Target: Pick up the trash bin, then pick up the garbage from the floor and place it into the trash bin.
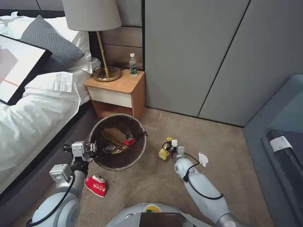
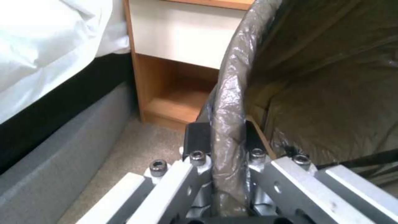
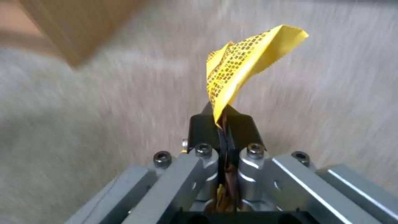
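Note:
The trash bin (image 1: 104,164), lined with a dark bag, sits on the carpet by the nightstand with tan paper and wrappers inside. My left gripper (image 1: 93,148) is shut on its near-left rim; the left wrist view shows the bag-covered rim (image 2: 226,102) pinched between the fingers (image 2: 197,137). My right gripper (image 1: 169,148) is low over the carpet right of the bin, shut on a yellow wrapper (image 1: 163,153), whose free end (image 3: 244,62) sticks out past the black pads (image 3: 240,127). A crushed red-and-white cup (image 1: 95,185) lies by my left arm. White tissue (image 1: 203,159) lies right of my right arm.
A wooden nightstand (image 1: 118,91) with a lamp and a water bottle (image 1: 133,65) stands just behind the bin. The bed (image 1: 34,104) runs along the left. Grey wardrobe doors (image 1: 221,56) close the back, and a dark bench (image 1: 284,148) sits at the right.

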`<state>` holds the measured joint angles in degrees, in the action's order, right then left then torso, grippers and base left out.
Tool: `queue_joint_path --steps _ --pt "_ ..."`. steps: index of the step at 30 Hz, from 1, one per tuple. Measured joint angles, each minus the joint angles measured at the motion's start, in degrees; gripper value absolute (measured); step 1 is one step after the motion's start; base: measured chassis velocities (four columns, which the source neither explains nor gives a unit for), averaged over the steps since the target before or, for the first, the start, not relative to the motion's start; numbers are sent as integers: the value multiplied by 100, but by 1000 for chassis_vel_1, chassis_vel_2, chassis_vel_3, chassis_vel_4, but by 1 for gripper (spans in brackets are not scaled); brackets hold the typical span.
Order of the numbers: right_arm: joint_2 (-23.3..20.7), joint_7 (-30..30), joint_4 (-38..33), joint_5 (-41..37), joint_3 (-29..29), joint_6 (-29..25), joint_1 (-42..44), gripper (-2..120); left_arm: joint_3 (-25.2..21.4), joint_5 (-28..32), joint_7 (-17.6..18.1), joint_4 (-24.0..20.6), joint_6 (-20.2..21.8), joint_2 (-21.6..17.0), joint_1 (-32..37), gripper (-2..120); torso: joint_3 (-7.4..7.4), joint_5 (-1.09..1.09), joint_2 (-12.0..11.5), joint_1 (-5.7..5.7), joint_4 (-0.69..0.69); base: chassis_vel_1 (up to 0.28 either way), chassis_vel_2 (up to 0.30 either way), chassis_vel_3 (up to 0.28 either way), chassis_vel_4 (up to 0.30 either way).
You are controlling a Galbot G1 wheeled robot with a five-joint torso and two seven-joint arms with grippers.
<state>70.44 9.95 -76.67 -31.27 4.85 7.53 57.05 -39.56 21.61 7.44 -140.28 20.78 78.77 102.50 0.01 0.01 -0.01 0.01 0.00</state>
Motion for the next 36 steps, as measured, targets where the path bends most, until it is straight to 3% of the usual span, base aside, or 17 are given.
queue_joint_path --steps 8,18,30,36 --pt "-1002 -337 -2018 -257 22 229 210 0 7 1 5 -17 24 -2 18 2 -1 0 0 0 1 0 0 0 0" --pt "-1642 -615 -3776 -803 -20 549 -33 0 0 -7 -3 -59 105 -13 62 2 -1 0 1 0 0 0 0 0 0" --pt "-1874 -1174 -4525 -1300 -337 784 -869 0 19 -21 -30 -59 219 -17 82 2 -1 -1 1 0 1 0 0 0 0" --pt "-1953 -1543 -4754 -1349 -827 856 -1314 0 49 -43 -54 -75 262 -11 112 2 -1 -2 1 0 0 0 0 0 0"
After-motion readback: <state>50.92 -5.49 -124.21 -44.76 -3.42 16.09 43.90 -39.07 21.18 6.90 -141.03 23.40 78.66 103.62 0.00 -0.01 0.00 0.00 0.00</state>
